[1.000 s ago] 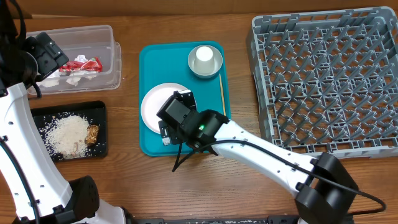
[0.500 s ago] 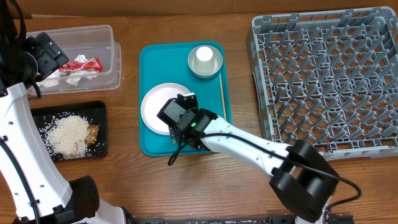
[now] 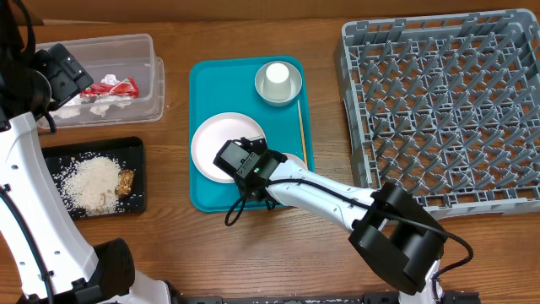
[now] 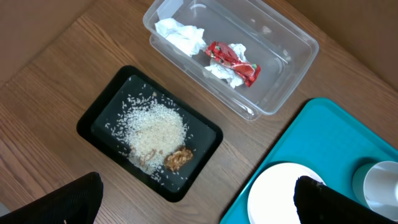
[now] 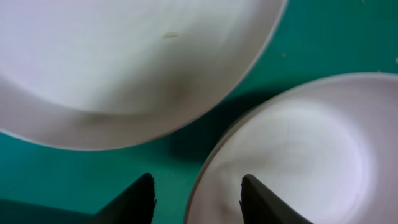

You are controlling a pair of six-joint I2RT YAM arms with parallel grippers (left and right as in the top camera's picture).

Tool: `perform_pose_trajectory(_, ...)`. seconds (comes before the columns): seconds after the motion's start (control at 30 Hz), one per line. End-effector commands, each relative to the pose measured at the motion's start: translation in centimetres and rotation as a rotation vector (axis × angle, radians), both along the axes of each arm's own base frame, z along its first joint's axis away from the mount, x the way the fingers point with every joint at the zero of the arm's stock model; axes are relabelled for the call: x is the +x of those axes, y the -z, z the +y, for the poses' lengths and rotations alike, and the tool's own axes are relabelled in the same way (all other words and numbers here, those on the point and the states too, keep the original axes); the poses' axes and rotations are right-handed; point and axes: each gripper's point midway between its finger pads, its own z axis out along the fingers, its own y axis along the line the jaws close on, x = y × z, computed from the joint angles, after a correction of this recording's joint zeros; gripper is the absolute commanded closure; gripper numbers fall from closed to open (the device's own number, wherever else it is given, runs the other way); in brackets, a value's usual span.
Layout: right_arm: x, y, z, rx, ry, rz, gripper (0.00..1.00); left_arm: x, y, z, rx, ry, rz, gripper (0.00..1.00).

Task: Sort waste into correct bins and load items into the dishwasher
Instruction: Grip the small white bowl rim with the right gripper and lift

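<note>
the right gripper (image 5: 198, 182) hangs low over the teal tray (image 5: 311, 31), jaws spread, the rim of the small white dish (image 5: 298, 149) between them; the large white plate (image 5: 124, 56) lies just beside. the left gripper (image 4: 196, 185) is spread wide, empty, above the black tray (image 4: 208, 134) of rice and the clear bin (image 4: 286, 68).

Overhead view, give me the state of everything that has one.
Right tool, open, astride the small dish rim.
Left tool, open, holding nothing.
Dish rack, no dishes loaded.
Clear bin, lidless, holds wrappers.
Black tray, holds rice.
Plate, flat on teal tray.
Cup, sitting in a bowl.
</note>
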Motion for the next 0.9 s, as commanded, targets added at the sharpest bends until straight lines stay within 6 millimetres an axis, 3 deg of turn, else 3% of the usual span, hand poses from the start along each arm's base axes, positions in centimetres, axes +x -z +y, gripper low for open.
perform_pose_trajectory(0.0, 0.0, 0.4, -0.3, -0.008, 0.010, 0.008, 0.59, 0.1, 0.3, 0.2, 0.001, -0.014, 0.010, 0.00)
perform_pose_trajectory(0.23, 0.3, -0.8, -0.3, -0.012, 0.015, 0.012, 0.61, 0.1, 0.3, 0.2, 0.001, -0.014, 0.010, 0.00)
perform_pose_trajectory(0.37, 0.3, -1.3, -0.4, -0.020, 0.013, 0.016, 0.78, 0.1, 0.3, 0.2, 0.001, -0.014, 0.010, 0.00)
perform_pose_trajectory(0.5, 0.1, -1.2, -0.6, -0.028, 0.014, 0.023, 0.85, 0.1, 0.3, 0.2, 0.001, -0.014, 0.010, 0.00)
perform_pose_trajectory(0.57, 0.2, -1.2, -0.5, -0.026, 0.014, 0.022, 0.96, 0.1, 0.3, 0.2, 0.001, -0.014, 0.010, 0.00)
perform_pose_trajectory(0.67, 0.3, -1.6, -0.4, -0.015, 0.014, 0.015, 0.96, 0.1, 0.3, 0.2, 0.001, -0.014, 0.010, 0.00)
perform_pose_trajectory(0.77, 0.7, -3.2, -0.1, 0.014, 0.017, -0.008, 0.96, 0.1, 0.3, 0.2, 0.001, -0.014, 0.009, 0.00)
perform_pose_trajectory(0.87, 1.6, -6.4, 0.4, 0.068, 0.023, -0.051, 0.96, 0.1, 0.3, 0.2, 0.001, -0.014, 0.009, 0.00)
